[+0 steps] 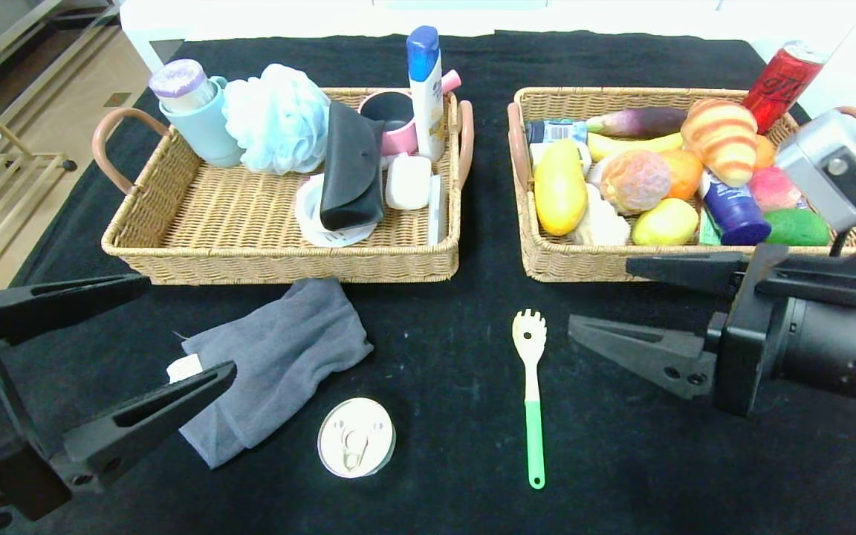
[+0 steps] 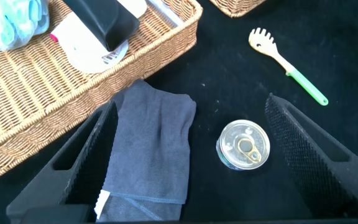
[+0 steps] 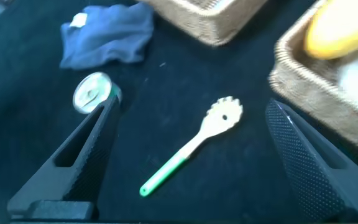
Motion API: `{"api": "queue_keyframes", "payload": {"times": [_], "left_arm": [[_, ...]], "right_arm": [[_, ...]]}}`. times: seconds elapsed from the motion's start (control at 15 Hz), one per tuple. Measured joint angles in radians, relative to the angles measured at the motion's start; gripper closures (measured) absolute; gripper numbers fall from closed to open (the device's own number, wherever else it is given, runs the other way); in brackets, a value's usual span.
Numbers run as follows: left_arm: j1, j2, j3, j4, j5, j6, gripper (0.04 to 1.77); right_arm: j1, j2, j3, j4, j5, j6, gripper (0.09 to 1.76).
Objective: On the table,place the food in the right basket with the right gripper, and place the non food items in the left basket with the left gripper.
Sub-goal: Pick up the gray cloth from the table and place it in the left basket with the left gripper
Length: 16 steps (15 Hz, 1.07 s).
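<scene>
A grey cloth (image 1: 272,364), a sealed tin can (image 1: 356,437) and a green-handled pasta spoon (image 1: 530,386) lie on the black table in front of two wicker baskets. The left basket (image 1: 279,267) holds non-food items; the right basket (image 1: 584,267) holds food. My left gripper (image 1: 190,327) is open and empty above the cloth's left part. In the left wrist view the cloth (image 2: 148,149) and can (image 2: 244,144) lie below and between the open fingers. My right gripper (image 1: 599,295) is open and empty, right of the spoon (image 3: 191,146), near the right basket's front wall.
The left basket holds a cup, a bath puff (image 1: 276,119), a black case, a shampoo bottle (image 1: 426,89) and soap. The right basket is heaped with fruit and bread (image 1: 721,137); a red can (image 1: 781,82) stands at its back right corner.
</scene>
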Motion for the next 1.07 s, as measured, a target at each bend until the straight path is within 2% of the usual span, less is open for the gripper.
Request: {"api": "queue_keyframes", "payload": {"times": [0.27,0.4,0.6,0.73,0.93,1.07], "left_arm": [[-0.021,0.014,-0.001,0.043,0.025,0.005,0.09],[-0.047,0.021,-0.004,0.057,0.073,0.008,0.09],[-0.086,0.052,-0.042,0.082,0.181,0.008,0.09],[-0.095,0.074,-0.105,0.189,0.233,0.007,0.09],[-0.097,0.102,-0.232,0.407,0.278,0.003,0.09],[-0.089,0.139,-0.308,0.5,0.315,0.001,0.09]], "right_arm": [[0.006,-0.037,0.15,-0.167,0.015,-0.017,0.15],[0.008,-0.051,0.217,-0.249,0.035,-0.017,0.15],[0.008,-0.06,0.258,-0.263,0.039,-0.015,0.15],[0.007,-0.064,0.267,-0.264,0.039,-0.014,0.15],[0.006,-0.081,0.271,-0.263,0.04,-0.013,0.15],[0.004,-0.094,0.271,-0.263,0.04,-0.012,0.15]]}}
